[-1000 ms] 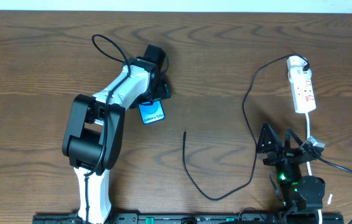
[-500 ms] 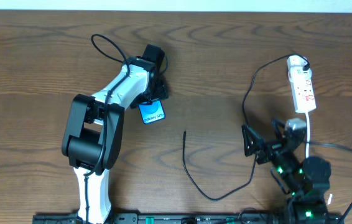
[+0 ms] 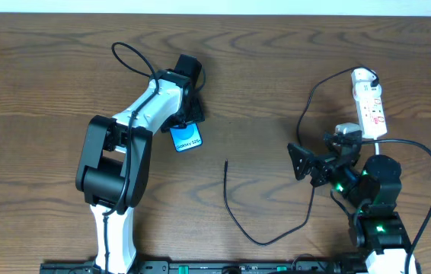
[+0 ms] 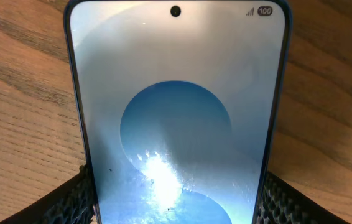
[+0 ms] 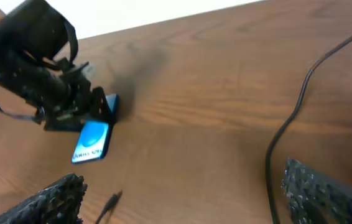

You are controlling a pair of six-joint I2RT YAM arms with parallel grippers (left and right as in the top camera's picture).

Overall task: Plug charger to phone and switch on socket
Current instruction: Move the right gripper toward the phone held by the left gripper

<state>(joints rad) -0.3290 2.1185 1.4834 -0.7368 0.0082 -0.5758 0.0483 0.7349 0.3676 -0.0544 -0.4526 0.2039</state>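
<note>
Phone [image 3: 186, 138]: blue screen lit, face up on bench [image 3: 276, 61]. Charger [image 3: 225, 179]: thin black cable, looping; free tip lies apart from phone. Socket [image 3: 370, 106]: white strip, far right, lying flat.

Across the wooden tabletop [image 3: 276, 61]:
blue-screened smartphone [image 3: 186, 138] left, thin black charger cable [image 3: 234, 217] centre, white power strip [image 3: 371, 110] far right.

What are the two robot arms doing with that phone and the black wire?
The left gripper is clamped on the sides of the phone, whose screen is lit. The right gripper is open, holds nothing and hovers near the black charger cable. The cable's free tip lies on the table, apart from the phone, so it is not plugged in yet. The white socket lies to the right, untouched.
</note>
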